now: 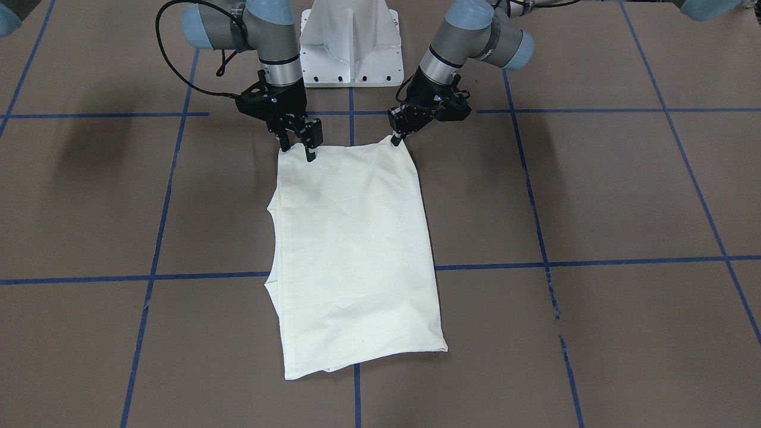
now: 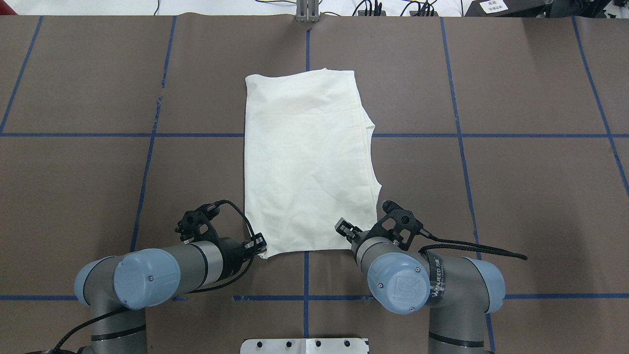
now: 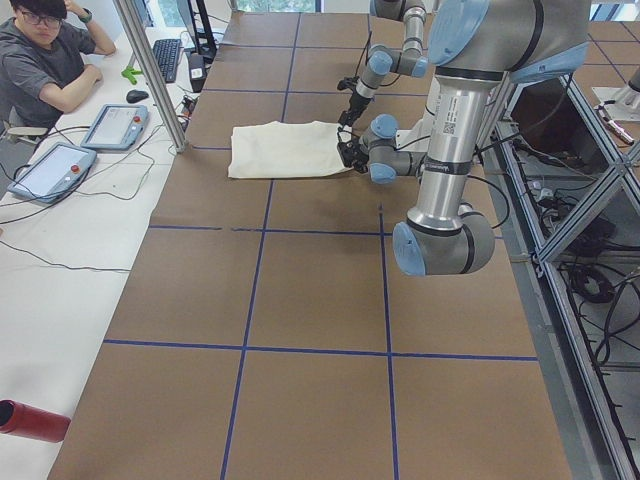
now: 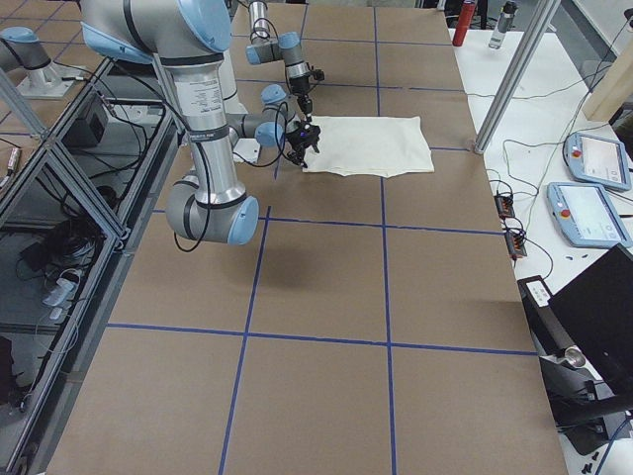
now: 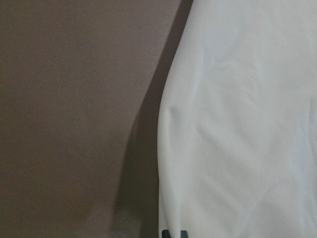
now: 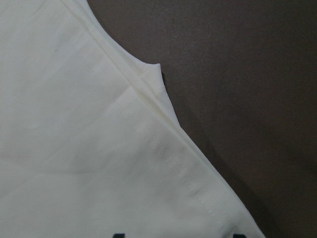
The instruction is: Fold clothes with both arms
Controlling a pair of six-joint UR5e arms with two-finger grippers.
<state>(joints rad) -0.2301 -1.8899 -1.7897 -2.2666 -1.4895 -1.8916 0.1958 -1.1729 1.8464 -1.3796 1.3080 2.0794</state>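
The shirt (image 1: 357, 238) lies flat in the middle of the table (image 1: 594, 190), folded long, its near edge at the robot. The left gripper (image 1: 395, 140) is pinched closed on the left corner, while the right gripper (image 1: 297, 148) stands open, fingertips down at the right corner. The cloth looks light, limp and quick to crease, so I judge it is best held by the hemmed corners.

Arm tubes: silver-grey metal on left arm (image 2: 196, 263) and right arm (image 2: 457, 280).
Joint caps: light blue, round, with small screws.
Marking: "UR" sign on one right cap.
Pincers: left pincer (image 1: 395, 140) and right pincer (image 1: 297, 150) are black.
Cables (image 2: 471, 246): black.
Base (image 1: 351, 47): white metal.
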